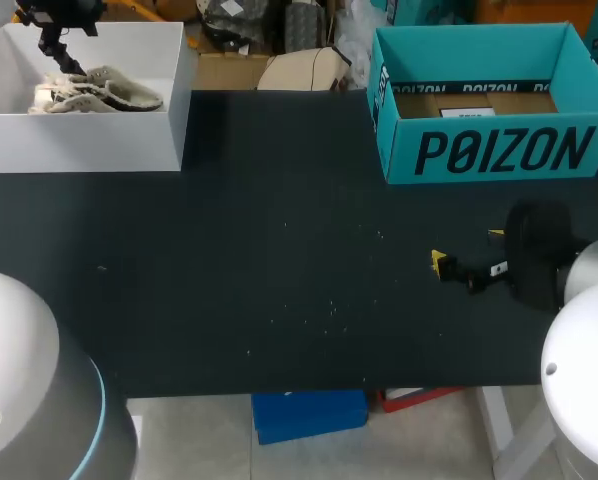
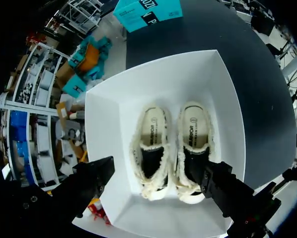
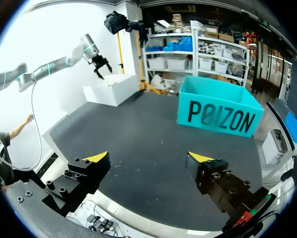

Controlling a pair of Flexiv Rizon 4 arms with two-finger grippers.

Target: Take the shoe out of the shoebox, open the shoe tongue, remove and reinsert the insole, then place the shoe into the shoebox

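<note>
While hanging over the white shoebox with the left gripper spread wide and holding nothing, pick one of the pair inside and stick with it. Both fuzzy, lying side by side right under the gripper, soles down, toe ends nearer the fingers by the look of it, pretty much touching each other. Looks like step one, the lift-out, not yet done. Would go for the shoe with a finger right over its toe end, not the other shoe closer to the middle of the gap. Shift sideways first to centre the chosen one between the fingers, then come straight down and pinch across the sides around mid-foot, below the fluffy trim. Probably squashes easily, being soft fleece, so close gently but firmly enough to avoid a slip. Keep clear of the box wall on the way down; not much room beside that outer shoe. Lift straight up to avoid dragging the neighbour along or tipping the box. Right gripper also open and empty, well above the dark table, well apart from the shoes, teal box ahead of it. Fine there for now; handy later for steadying the shoe during the tongue and insole bit.
</note>
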